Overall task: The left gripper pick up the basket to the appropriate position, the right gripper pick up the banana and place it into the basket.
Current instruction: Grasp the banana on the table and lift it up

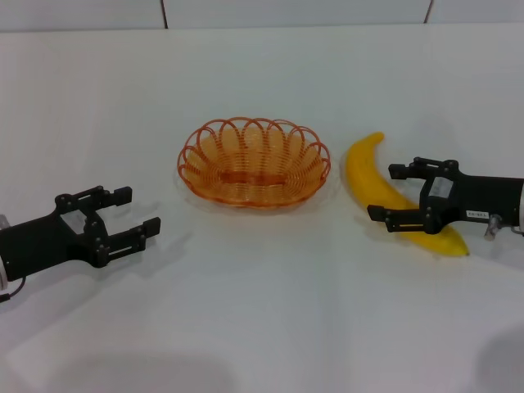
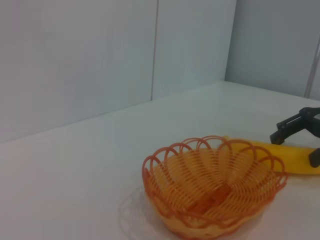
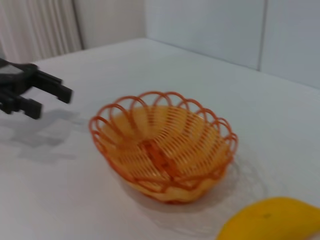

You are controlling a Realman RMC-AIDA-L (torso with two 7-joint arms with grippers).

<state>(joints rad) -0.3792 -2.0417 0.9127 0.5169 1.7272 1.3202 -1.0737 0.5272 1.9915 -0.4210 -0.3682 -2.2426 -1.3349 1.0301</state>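
The orange wire basket (image 1: pixel 195 182) stands empty on the white table, in the middle. The yellow banana (image 1: pixel 363 168) lies on the table just right of it. My right gripper (image 1: pixel 381 191) is open, low over the banana's middle, with one finger on each side of it. My left gripper (image 1: pixel 145 208) is open and empty, low over the table, a short way left of the basket. The left wrist view shows the basket (image 2: pixel 150 172), the banana (image 2: pixel 292 159) and the right gripper (image 2: pixel 302 131) beyond it. The right wrist view shows the basket (image 3: pixel 102 131), the banana's end (image 3: pixel 272 220) and the left gripper (image 3: pixel 37 92).
The white table (image 1: pixel 262 327) is bare apart from these things. A pale wall (image 1: pixel 246 12) runs along its far edge.
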